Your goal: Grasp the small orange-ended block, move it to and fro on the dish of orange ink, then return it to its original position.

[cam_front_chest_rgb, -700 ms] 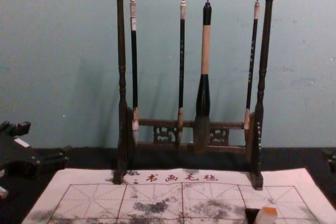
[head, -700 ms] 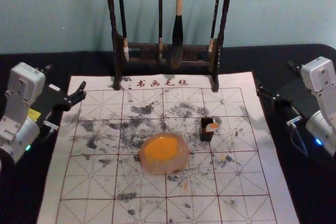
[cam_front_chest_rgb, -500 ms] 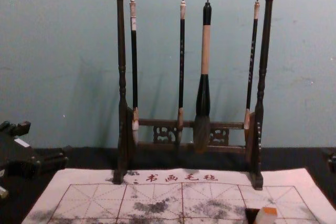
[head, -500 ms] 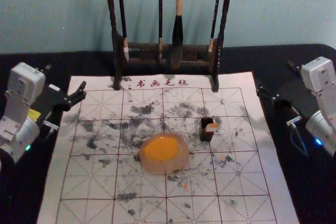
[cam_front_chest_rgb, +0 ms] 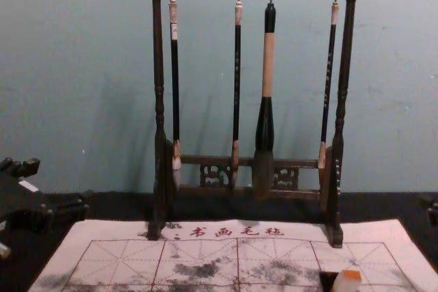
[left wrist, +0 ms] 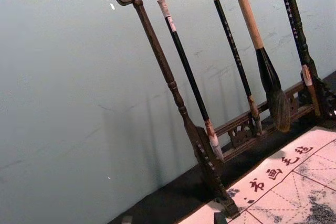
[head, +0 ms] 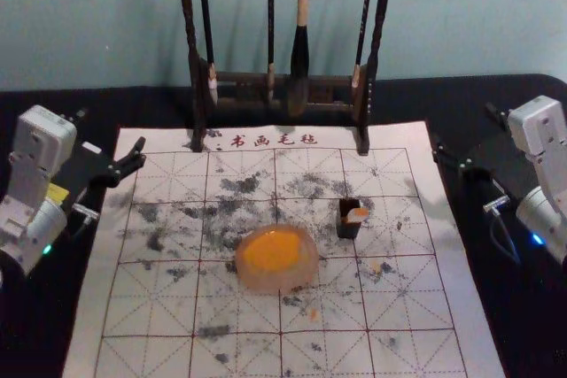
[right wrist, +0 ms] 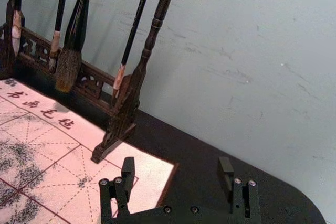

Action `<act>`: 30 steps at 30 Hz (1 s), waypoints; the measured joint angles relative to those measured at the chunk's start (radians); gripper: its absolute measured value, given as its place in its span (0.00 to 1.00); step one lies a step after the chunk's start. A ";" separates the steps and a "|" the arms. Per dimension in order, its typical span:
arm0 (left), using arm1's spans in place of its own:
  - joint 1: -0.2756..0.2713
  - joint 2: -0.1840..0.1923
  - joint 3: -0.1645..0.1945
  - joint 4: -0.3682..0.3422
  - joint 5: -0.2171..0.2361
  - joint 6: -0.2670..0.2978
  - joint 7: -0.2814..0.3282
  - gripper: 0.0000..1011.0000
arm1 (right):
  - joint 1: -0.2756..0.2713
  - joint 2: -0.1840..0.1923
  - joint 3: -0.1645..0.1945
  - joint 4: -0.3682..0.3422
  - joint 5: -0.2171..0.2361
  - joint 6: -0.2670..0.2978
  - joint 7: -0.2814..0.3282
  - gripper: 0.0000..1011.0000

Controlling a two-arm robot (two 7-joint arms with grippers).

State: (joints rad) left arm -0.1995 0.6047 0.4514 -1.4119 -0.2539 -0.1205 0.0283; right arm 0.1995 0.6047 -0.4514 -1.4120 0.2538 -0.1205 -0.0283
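The small white block with an orange end point(head: 357, 215) rests tilted on a small black holder point(head: 346, 229), right of the dish of orange ink point(head: 275, 258). In the chest view the block point(cam_front_chest_rgb: 348, 280) shows at the bottom edge beside the holder point(cam_front_chest_rgb: 328, 280). My left gripper point(head: 112, 130) is open and holds nothing at the sheet's far left corner; its tips point(left wrist: 173, 219) just enter the left wrist view. Beyond the sheet's far right corner, my right gripper point(head: 462, 127) also stands open, well away from the block; its fingers point(right wrist: 176, 166) are spread in the right wrist view.
A dark wooden rack point(head: 288, 95) with several hanging brushes stands at the sheet's far edge, in front of the wall. The gridded white sheet point(head: 151, 307), marked with dark ink stains, lies flat on the black table point(head: 53, 325).
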 joint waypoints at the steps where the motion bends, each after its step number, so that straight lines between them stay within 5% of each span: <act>1: 0.000 0.000 0.000 0.000 0.000 0.000 0.000 0.99 | 0.000 0.000 0.000 0.000 0.000 0.000 0.000 0.99; 30: 0.000 0.000 0.000 0.000 0.000 0.000 0.000 0.99 | 0.000 0.000 0.000 0.000 0.000 0.000 0.000 0.99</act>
State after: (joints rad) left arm -0.1995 0.6047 0.4514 -1.4120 -0.2539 -0.1205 0.0283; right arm 0.1996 0.6047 -0.4514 -1.4120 0.2539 -0.1205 -0.0283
